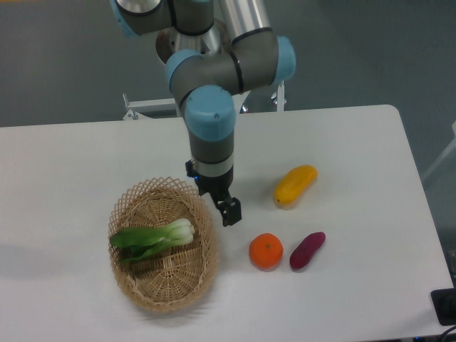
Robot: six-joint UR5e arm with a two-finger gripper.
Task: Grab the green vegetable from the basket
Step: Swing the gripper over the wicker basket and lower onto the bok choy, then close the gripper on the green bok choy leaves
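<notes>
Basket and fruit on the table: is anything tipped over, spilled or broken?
Nothing stands out. The green vegetable lies whole inside the basket, which sits flat. The yellow fruit, orange and purple sweet potato rest apart on the table. The gripper hangs beside the basket's rim.

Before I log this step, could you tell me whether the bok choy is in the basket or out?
In. The bok choy lies across the basket, inside its rim; the gripper is beside it.

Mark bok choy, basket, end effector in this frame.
bok choy [152, 241]: fixed camera, where leaves meet stalks.
basket [165, 299]: fixed camera, near woven rim.
end effector [229, 211]: fixed camera, dark fingertips just past the basket's right rim.
</notes>
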